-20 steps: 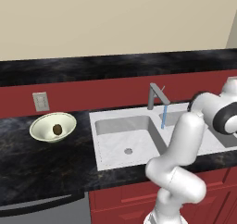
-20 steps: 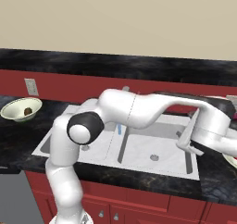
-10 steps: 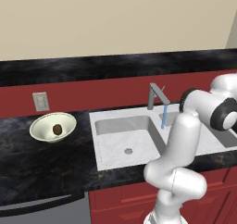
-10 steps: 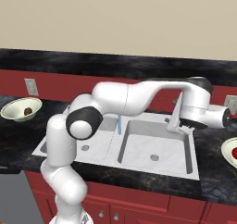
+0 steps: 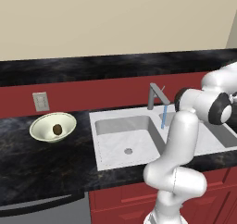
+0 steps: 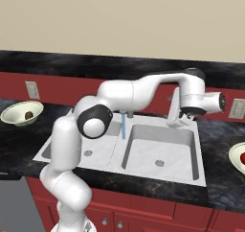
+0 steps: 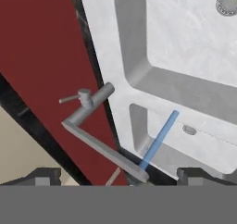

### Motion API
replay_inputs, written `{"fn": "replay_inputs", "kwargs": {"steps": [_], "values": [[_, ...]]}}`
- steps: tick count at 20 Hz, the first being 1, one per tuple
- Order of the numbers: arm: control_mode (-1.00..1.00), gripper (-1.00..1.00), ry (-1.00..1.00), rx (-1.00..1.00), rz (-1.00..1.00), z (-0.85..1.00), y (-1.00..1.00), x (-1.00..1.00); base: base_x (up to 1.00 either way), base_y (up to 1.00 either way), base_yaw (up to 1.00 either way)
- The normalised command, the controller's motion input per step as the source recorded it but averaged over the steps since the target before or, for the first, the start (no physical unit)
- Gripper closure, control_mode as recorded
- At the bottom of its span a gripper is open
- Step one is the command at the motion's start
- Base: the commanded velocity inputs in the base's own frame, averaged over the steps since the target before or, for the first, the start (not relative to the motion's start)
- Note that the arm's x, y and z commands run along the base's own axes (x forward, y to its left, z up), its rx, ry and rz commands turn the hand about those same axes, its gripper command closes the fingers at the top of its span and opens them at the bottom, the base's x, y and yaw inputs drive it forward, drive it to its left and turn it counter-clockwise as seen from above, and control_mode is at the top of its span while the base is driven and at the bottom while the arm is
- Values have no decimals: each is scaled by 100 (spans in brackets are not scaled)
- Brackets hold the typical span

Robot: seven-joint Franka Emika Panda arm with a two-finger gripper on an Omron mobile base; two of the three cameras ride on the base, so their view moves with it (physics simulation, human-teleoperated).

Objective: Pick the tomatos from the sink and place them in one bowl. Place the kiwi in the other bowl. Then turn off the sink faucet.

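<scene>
Faucet [image 7: 99, 126], grey and angular, pours a thin blue stream [image 7: 159, 140].

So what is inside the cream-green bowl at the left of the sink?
The cream-green bowl holds one brown kiwi, resting near its middle. The bowl's glossy inside around the kiwi is bare; nothing else shows there.

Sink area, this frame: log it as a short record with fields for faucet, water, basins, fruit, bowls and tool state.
faucet: grey sink faucet at the back rim of the sink, lever not yet turned
water: blue stream running from the spout
basins: both show bare floors with drains, no fruit visible
kiwi: kiwi lies in the cream bowl on the left counter
right bowl: second bowl at the right edge, red fruit inside
tool: tool open, holding nothing, facing the faucet
</scene>
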Motion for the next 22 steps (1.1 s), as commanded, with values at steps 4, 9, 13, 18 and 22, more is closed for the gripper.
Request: {"fn": "replay_inputs", "kwargs": {"steps": [4, 9, 13, 18, 22], "values": [[-100, -100, 8, 0, 9, -11, 31, 25, 0, 0, 0], [-100, -100, 0, 0, 4, -14, 34, 5, 0, 0, 0], [-100, -100, -20, 0, 0, -13, 27, 0, 0, 0, 0], [-100, -100, -25, 0, 0, -1, 20, 0, 0, 0, 0], [-100, -100, -16, 0, -1, -3, 27, 0, 0, 0, 0]]}}
